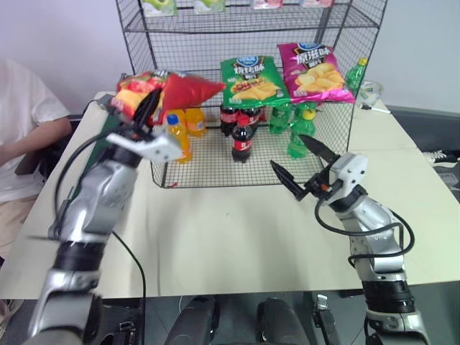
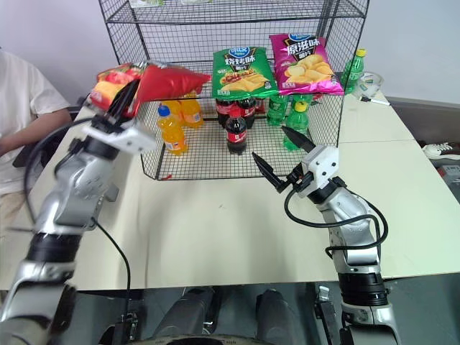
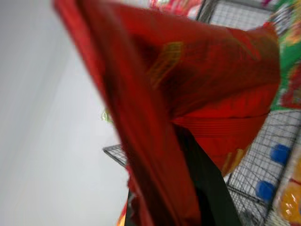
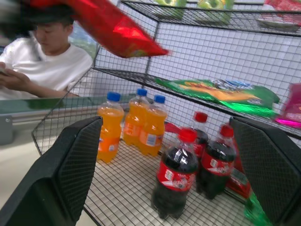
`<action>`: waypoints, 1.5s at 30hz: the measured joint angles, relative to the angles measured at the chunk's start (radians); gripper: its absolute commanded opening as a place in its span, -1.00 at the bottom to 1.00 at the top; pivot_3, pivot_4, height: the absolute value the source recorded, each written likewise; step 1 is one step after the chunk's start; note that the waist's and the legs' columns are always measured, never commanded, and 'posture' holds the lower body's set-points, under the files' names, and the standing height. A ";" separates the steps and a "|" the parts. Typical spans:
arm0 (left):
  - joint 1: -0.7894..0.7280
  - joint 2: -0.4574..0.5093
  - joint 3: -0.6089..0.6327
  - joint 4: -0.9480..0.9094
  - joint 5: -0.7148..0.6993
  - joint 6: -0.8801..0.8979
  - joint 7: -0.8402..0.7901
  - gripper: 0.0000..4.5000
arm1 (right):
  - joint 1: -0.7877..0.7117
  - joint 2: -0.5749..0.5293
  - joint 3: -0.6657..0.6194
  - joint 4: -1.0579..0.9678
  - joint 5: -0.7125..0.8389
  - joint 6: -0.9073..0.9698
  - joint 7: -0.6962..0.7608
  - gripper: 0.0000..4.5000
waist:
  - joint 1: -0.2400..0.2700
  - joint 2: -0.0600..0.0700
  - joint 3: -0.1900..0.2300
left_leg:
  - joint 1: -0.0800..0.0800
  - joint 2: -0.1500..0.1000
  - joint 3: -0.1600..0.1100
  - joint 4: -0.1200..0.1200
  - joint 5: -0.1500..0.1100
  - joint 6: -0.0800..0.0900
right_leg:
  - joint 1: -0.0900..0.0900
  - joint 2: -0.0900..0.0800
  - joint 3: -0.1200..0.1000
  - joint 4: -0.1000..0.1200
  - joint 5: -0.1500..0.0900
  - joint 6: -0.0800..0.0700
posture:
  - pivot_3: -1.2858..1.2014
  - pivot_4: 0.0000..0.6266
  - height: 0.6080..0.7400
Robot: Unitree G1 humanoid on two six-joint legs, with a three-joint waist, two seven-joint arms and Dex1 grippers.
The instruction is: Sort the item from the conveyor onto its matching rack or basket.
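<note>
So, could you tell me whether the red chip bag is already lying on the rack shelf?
No, the left hand holds the red chip bag in the air.

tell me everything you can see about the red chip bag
The red chip bag is shiny, crinkled foil, red with yellow chips pictured at one end. It is off the table, pinched in the shut left hand near that yellow end, lying roughly level with its plain red end pointing toward the black wire rack. It hangs at the rack's front left corner, about level with the shelf where the green chip bag lies, above the orange bottles. Only the left hand touches it.
</note>
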 measured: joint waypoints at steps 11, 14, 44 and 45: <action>-0.386 -0.106 -0.132 0.699 0.043 0.086 0.279 -1.00 | -0.007 -0.008 0.011 -0.007 0.003 0.014 -0.007 1.00 | -0.007 -0.002 0.001 | -0.002 0.000 0.000 0.000 0.000 0.000 | -0.002 0.001 0.000 0.001 0.000 0.001 | 0.03 -0.52 1.00; -0.471 -0.152 -0.136 0.837 0.008 0.105 0.306 -1.00 | -0.008 -0.009 0.012 -0.014 0.003 0.022 -0.008 1.00 | -0.006 -0.002 0.001 | -0.002 0.000 0.000 0.000 0.001 0.000 | -0.002 0.001 0.000 0.001 0.000 0.001 | 0.03 -0.52 1.00; -0.587 -0.187 -0.261 1.054 -0.100 0.017 0.290 -1.00 | -0.008 -0.016 0.028 -0.024 -0.005 0.048 -0.009 1.00 | -0.011 -0.003 0.001 | -0.003 0.000 0.000 0.001 0.001 -0.001 | -0.003 0.001 0.000 0.002 0.000 0.001 | 0.03 -0.52 1.00; -0.587 -0.178 -0.260 1.054 -0.103 0.023 0.299 -1.00 | -0.008 -0.021 0.028 -0.024 -0.005 0.048 -0.008 1.00 | -0.012 -0.003 0.001 | -0.003 0.000 0.000 0.001 0.001 -0.001 | -0.004 0.001 0.000 0.002 0.000 0.001 | 0.03 -0.52 1.00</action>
